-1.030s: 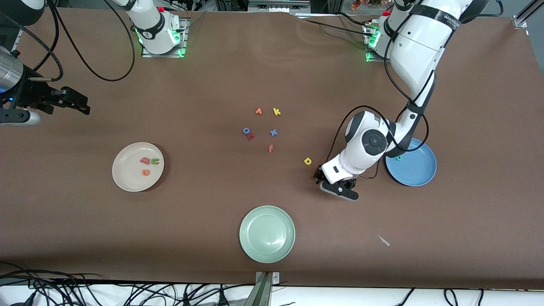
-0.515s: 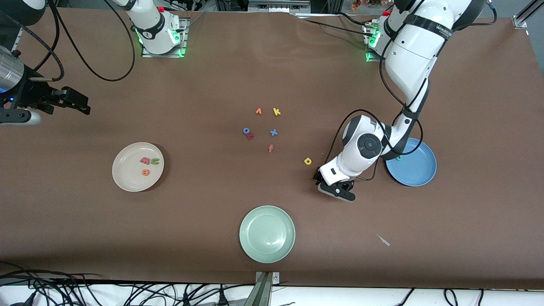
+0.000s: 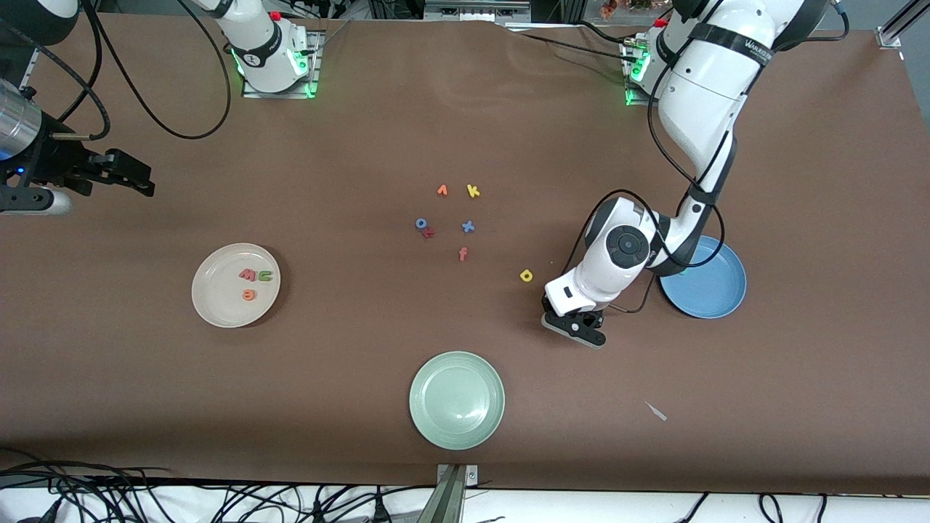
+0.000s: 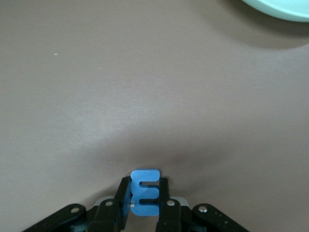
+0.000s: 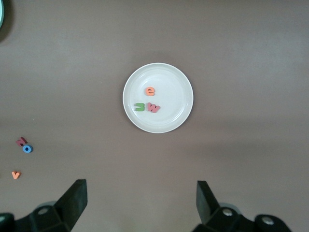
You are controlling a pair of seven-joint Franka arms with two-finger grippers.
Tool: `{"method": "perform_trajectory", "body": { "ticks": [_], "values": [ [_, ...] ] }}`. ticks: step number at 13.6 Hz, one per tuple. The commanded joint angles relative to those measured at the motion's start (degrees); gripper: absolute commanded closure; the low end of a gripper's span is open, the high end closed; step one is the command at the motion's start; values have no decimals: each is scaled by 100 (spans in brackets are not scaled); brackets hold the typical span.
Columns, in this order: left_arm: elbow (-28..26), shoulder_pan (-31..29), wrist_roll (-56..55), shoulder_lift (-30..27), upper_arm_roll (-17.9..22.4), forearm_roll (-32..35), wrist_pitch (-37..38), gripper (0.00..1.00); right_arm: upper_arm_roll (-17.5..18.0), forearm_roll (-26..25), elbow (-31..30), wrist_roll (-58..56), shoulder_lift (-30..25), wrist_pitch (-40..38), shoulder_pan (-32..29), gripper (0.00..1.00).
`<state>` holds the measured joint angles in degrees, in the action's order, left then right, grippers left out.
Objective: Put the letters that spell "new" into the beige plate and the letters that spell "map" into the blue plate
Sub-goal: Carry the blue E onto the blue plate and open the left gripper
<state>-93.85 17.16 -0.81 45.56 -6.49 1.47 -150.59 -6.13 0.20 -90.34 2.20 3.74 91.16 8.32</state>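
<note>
The left gripper (image 4: 145, 212) is down at the brown surface (image 3: 799, 363), between the blue plate (image 3: 716, 290) and the pale green plate (image 3: 456, 399), and its fingers (image 4: 121, 203) are clenched on the blue m (image 4: 145, 192), which lies flat between them. The yellow a (image 3: 526, 275) lies on the surface just beside that gripper, toward the middle of the table. I cannot make out the teal p; the left arm covers part of the blue plate's rim.

The right gripper (image 5: 140, 203) waits up in the air at the right arm's end of the table, jaws spread wide and holding nothing. The beige plate (image 3: 214, 305) carries the green n (image 3: 264, 275), the pinkish-red w (image 3: 248, 274) and the orange e (image 3: 249, 295), the n and w close but not touching.

Near the table's middle sit the orange v-like letter (image 3: 442, 190), yellow k (image 3: 473, 191), blue o (image 3: 421, 223), a blue x (image 3: 468, 226) and the red f (image 3: 463, 253). The band on the left arm carries lettering too small to read.
</note>
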Motion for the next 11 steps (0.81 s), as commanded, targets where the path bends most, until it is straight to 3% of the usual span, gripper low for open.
{"method": "perform_trajectory", "body": {
  "ticks": [1,6,9,11],
  "values": [
    [-412,-466,46,-536,43,178,274,88,24,-55,-1,62,-14,34,-23,0],
    [-2248,-1837,1319,-2224,-19,161,916,87,24,-55,-1,62,-14,25,-49,0],
    [-2769,-2304,2126,-2762,-19,152,1497,85,24,-55,-1,62,-14,25,-49,0],
    [-2885,-2445,2322,-2728,7,152,1498,62,24,-55,-1,62,-14,25,-49,0]
  ]
}}
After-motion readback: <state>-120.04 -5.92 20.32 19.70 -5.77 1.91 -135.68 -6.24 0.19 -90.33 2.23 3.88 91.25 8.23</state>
